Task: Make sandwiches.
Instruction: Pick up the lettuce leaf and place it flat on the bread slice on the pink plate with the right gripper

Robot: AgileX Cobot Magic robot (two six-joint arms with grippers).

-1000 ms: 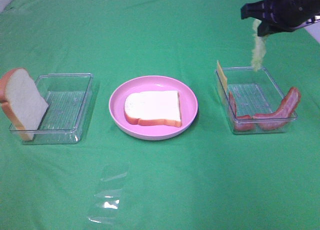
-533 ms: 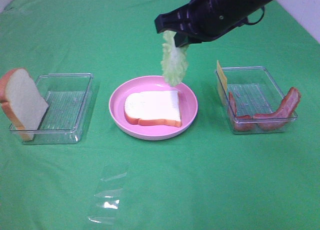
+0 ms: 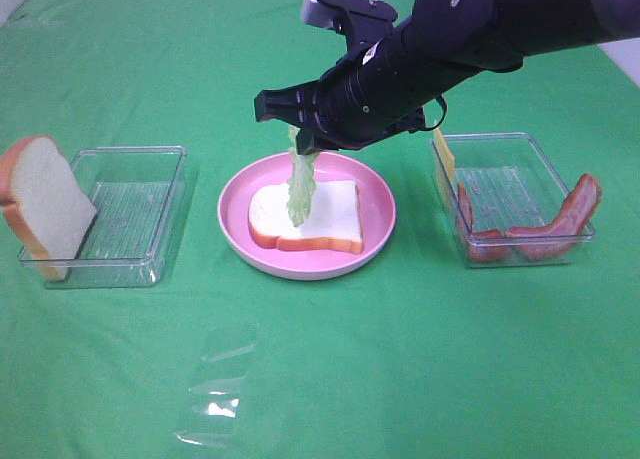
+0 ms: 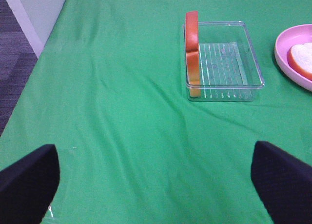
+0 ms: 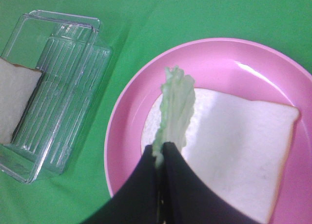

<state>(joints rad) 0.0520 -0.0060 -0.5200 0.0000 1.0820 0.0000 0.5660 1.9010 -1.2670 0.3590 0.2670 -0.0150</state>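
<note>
Lettuce [image 3: 300, 184]: one pale green, crinkled leaf hanging lengthwise, narrow, upper end pinched in the right gripper [image 3: 303, 137], whose dark jaws are pressed together on it. In the wrist view the leaf [image 5: 176, 107] runs out from the fingertips [image 5: 162, 148] over the plate-side edge of the bread slice [image 5: 239, 151]. Its lower end lies over the left part of that slice [image 3: 310, 216]; contact cannot be told. The slice is white with an orange-brown crust and lies flat in the middle of the plate [image 3: 236, 214], which is round and pink. Count: bread, two. The second slice [image 3: 42, 204] stands tilted against the outer end of the left tray [image 3: 130, 214], partly outside it. Trays, two, clear and rectangular, one on each side of the plate and apart from it. The right tray [image 3: 500, 194] holds bacon [image 3: 565, 219], two reddish-brown strips as far as can be made out, leaning on the walls, and one yellow cheese slice [image 3: 443, 149] standing on edge at the end nearest the plate. Plate, one. A clear film [image 3: 215, 389] lies on the green cloth [image 3: 420, 359] in front of the plate. Left gripper [image 4: 155, 151]: jaws wide apart, nothing between them, over bare cloth, well apart from the left tray.
</note>
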